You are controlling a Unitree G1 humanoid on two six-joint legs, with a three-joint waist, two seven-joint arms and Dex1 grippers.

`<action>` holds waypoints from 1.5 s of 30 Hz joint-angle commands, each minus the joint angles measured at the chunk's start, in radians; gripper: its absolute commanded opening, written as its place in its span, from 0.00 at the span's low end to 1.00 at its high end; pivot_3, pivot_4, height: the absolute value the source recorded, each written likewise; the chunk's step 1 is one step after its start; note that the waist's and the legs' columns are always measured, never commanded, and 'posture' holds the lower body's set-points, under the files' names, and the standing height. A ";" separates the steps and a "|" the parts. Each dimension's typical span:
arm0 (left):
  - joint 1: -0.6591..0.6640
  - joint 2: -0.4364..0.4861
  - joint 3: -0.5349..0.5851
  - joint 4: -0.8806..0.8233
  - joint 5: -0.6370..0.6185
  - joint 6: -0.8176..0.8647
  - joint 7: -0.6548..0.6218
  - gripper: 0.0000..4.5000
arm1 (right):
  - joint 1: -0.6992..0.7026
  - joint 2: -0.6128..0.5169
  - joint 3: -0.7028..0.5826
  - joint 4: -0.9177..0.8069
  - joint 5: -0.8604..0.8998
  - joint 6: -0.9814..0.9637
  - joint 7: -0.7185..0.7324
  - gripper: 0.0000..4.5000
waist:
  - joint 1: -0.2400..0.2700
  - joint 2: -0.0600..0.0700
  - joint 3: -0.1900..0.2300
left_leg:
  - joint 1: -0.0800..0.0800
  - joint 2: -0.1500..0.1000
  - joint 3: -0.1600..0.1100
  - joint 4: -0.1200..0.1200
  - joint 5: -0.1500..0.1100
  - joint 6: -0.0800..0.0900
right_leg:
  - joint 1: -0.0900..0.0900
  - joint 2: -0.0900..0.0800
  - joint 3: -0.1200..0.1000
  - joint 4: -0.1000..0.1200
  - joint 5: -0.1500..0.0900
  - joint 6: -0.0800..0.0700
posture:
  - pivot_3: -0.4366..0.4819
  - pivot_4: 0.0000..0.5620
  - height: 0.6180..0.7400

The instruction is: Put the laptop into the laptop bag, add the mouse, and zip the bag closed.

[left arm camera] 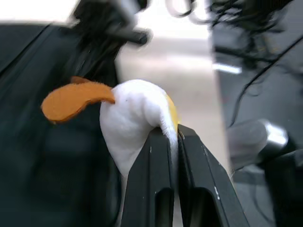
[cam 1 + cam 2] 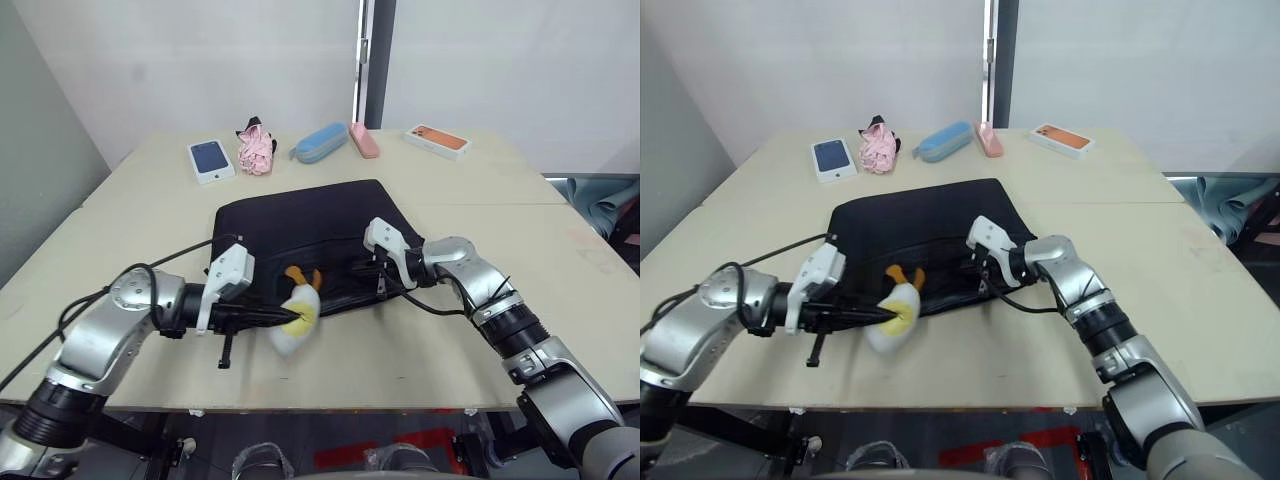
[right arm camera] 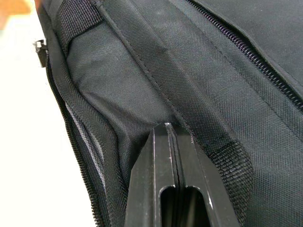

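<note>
The left gripper (image 2: 296, 318) pinches a soft, light plush mouse (image 2: 296, 322) at the laptop bag's (image 2: 310, 235) near-table-edge mouth, while the right gripper (image 2: 383, 272), pressed together, nips its limp fabric.

No text, label or number can be read anywhere.
</note>
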 commanded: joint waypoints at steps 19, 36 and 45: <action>-0.286 -0.312 -0.206 0.386 0.185 -0.376 -0.117 0.01 | 0.008 -0.022 0.027 0.032 -0.031 0.040 0.010 0.00 | 0.004 0.000 0.000 | 0.000 0.000 0.001 0.000 0.000 0.000 | 0.000 0.000 0.000 -0.001 0.000 0.000 | 0.48 0.27 1.00; -0.266 -0.196 -0.131 0.303 0.206 -0.341 -0.097 0.54 | 0.006 -0.026 0.019 0.033 -0.031 0.042 0.016 0.00 | 0.004 0.000 0.002 | 0.000 0.001 0.001 -0.001 0.000 0.000 | 0.000 0.000 0.000 -0.001 0.000 0.000 | 0.48 0.27 1.00; -0.178 0.009 -0.024 0.186 0.133 -0.286 -0.135 0.77 | 0.006 -0.027 0.017 0.035 -0.030 0.041 0.017 0.00 | 0.003 0.001 0.003 | 0.000 0.001 0.001 -0.001 0.000 0.000 | -0.001 0.000 0.000 -0.002 0.000 0.000 | 0.48 0.27 1.00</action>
